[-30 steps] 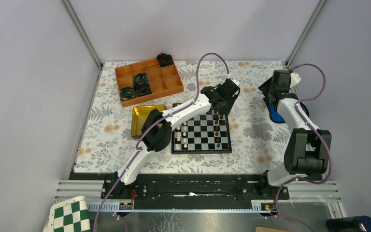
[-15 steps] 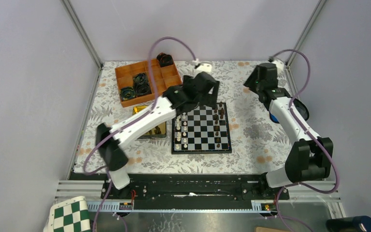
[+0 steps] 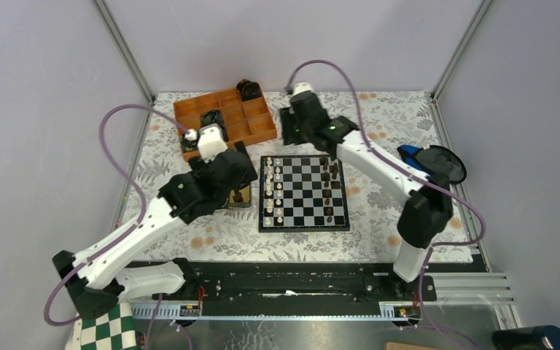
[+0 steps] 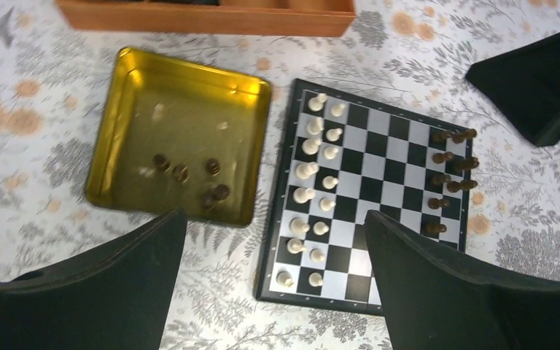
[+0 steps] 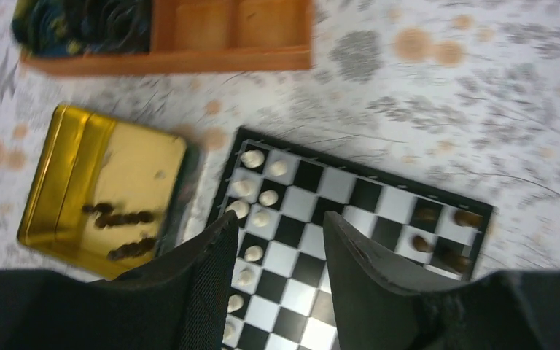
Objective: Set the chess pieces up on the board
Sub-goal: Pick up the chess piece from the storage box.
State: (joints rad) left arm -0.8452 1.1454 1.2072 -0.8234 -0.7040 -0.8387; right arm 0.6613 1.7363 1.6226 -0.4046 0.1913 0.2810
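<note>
Chess pieces point(image 4: 313, 189) stand partly set up on a small black-and-white board point(image 4: 379, 191) that lies on a flower-patterned bench point(image 3: 379, 211). The white pieces point(image 3: 273, 193) fill the two files along the board's left edge in the overhead view, and that side looks complete. The dark pieces point(image 4: 448, 175) fill the opposite two files only in part, leaving the squares toward the near end bare. A handful of loose dark pieces point(image 4: 189, 179) lie in a shallow gold tin point(image 4: 189, 65) just beside the board's left edge. The tin seems to serve as a holding dish for whatever is not yet placed.

The left hand point(image 4: 273, 222) hovers above the seam between tin and board, its fingers point(image 4: 117, 284) spread wide with nothing between them. From that pose, it is drawing up and back, away from the tin and board. The right hand point(image 5: 281, 230) hangs over the board's far edge. Its fingers are parted by a narrower gap and are also empty, and it appears to sit well above the standing pieces.

Beyond the tin sits an orange divided tray point(image 3: 262, 133) holding black coiled objects point(image 3: 211, 130), which play no part in the job. I judge the setup to be more than three-quarters done, with only the dark side left to finish.
</note>
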